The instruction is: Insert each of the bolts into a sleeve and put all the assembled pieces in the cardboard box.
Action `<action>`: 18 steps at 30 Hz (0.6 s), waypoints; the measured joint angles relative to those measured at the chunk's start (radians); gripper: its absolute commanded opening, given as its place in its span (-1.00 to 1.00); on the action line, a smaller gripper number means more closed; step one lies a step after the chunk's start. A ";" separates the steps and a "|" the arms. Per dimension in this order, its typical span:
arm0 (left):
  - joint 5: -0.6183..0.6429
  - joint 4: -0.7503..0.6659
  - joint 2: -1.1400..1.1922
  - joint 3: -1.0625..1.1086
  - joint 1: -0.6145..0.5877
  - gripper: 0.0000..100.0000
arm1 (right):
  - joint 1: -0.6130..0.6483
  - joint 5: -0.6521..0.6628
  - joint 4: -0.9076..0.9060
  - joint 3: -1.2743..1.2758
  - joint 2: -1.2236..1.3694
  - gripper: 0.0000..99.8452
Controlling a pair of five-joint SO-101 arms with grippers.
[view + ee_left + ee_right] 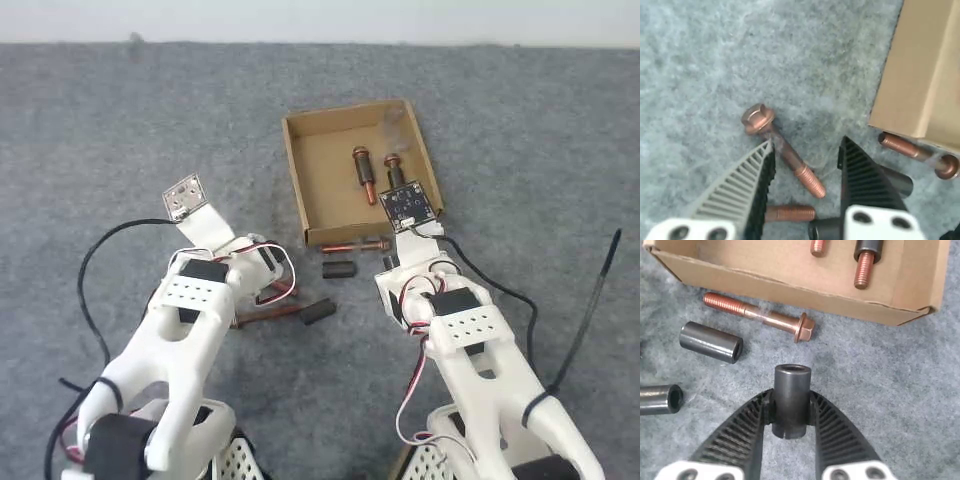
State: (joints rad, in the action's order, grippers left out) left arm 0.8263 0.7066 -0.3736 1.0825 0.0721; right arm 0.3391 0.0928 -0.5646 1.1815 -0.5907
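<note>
My right gripper (791,400) is shut on a dark sleeve (791,390), held upright just above the carpet in front of the cardboard box (790,285). A copper bolt (760,315) lies along the box's front wall, with a loose sleeve (711,341) beside it. My left gripper (807,145) stands open, its fingers on either side of another bolt (785,150) on the carpet. Close by lie a third bolt (790,213) and a sleeve (825,231). Two assembled pieces (362,172) (393,170) rest inside the box (305,180).
Grey carpet covers the table. Both arms (190,320) (470,340) come in from the near edge, and their cables (90,270) trail beside them. The two loose sleeves lie between the two grippers. Open carpet stretches left and right of the box.
</note>
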 measured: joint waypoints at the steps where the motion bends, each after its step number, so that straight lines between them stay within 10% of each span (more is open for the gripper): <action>1: 0.015 0.000 0.015 0.000 0.000 -0.60 | 0.000 0.000 0.000 0.000 0.000 -0.99; 12: 0.086 0.071 0.295 -0.181 -0.037 -0.63 | 0.000 0.000 0.000 0.000 0.000 -0.99; 18: 0.086 0.072 0.298 -0.189 -0.037 -0.98 | 0.000 0.000 0.000 0.000 0.000 -0.99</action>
State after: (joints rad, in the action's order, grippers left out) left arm 0.9122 0.7787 -0.0760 0.8938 0.0353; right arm 0.3391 0.0928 -0.5646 1.1815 -0.5907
